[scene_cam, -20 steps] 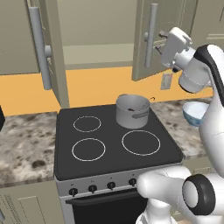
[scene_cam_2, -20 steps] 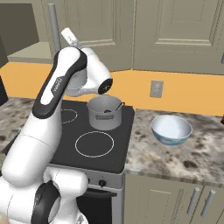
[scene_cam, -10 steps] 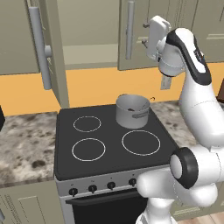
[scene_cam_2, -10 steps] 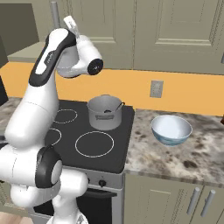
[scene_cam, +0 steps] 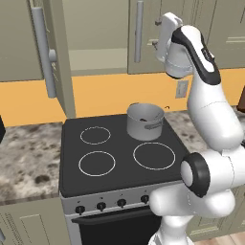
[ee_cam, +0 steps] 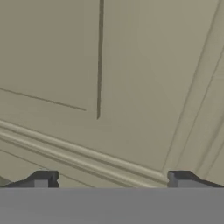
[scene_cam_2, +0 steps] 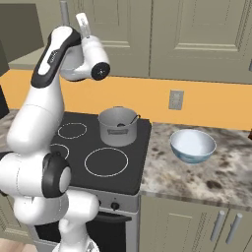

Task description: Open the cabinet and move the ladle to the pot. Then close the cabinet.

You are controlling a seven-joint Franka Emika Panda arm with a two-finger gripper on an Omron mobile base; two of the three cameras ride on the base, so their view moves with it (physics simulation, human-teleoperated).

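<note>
The cabinet [scene_cam: 91, 33] is left open – only the left door swung out – with the end effector [ee_cam: 109, 179] spread wide, nothing held, close to the right door. It could get shoved crooked or missed. The pot [scene_cam: 145, 120] sits on the stove; the ladle [scene_cam_2: 133, 118] seems to be inside.

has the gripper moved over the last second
Yes. The gripper has swung left and up across the left base view, from right of the pot toward the cabinet's right door.

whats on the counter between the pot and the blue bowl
Nothing stands there. In the right base view, the stretch from the pot to the bowl is bare black stovetop edge, then bare speckled counter.
</note>
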